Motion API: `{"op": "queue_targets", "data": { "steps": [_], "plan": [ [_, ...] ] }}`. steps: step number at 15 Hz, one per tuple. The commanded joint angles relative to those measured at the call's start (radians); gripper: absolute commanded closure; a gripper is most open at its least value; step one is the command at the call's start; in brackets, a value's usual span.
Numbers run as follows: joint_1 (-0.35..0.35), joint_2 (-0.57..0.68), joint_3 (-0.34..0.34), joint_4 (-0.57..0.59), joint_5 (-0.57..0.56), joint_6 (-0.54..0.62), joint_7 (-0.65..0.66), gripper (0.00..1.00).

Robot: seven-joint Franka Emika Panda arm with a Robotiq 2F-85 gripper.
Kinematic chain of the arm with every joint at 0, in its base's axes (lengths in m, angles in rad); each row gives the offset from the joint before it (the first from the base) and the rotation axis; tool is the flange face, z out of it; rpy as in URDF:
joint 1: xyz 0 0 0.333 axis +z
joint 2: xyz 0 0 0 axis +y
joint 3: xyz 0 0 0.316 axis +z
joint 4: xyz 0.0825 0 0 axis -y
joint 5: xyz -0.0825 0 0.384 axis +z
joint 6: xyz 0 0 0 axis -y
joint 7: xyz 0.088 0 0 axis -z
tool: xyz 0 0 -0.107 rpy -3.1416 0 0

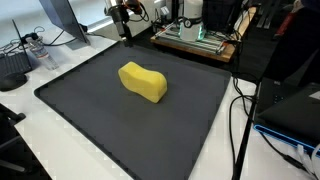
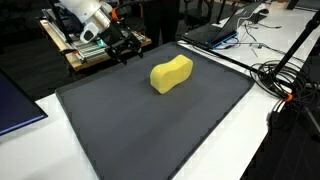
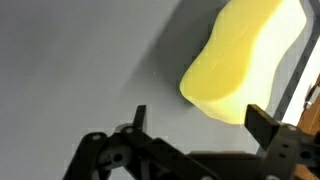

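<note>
A yellow, peanut-shaped sponge (image 1: pixel 143 82) (image 2: pixel 171 73) lies on a dark grey mat (image 1: pixel 100 125) (image 2: pixel 160 130), a little toward the mat's far side. My gripper (image 1: pixel 125 30) (image 2: pixel 125 50) hovers over the mat's far edge, some way from the sponge. In the wrist view the gripper (image 3: pixel 200 120) is open with nothing between its two black fingers (image 3: pixel 262 122). The sponge (image 3: pixel 245 55) lies just ahead of the jaws, nearer the right finger, and is not touched.
A wooden board with electronics (image 1: pixel 195 40) (image 2: pixel 85 50) stands just behind the mat near the arm. Cables (image 1: pixel 240 110) (image 2: pixel 290 80) run along one side of the mat. A laptop (image 2: pixel 215 30) and a monitor base (image 1: pixel 60 25) sit on the white table.
</note>
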Motion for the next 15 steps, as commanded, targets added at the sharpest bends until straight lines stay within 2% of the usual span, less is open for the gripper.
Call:
{"op": "queue_targets", "data": {
  "steps": [1, 5, 8, 11, 15],
  "plan": [
    [0.084, -0.202, 0.023, -0.187, -0.075, 0.158, 0.026, 0.00],
    [0.168, -0.309, 0.103, -0.276, -0.233, 0.325, 0.139, 0.00],
    [0.203, -0.349, 0.165, -0.295, -0.414, 0.373, 0.260, 0.00],
    [0.204, -0.368, 0.234, -0.275, -0.632, 0.337, 0.392, 0.00],
    [0.213, -0.375, 0.312, -0.214, -0.817, 0.253, 0.497, 0.00]
  ]
}}
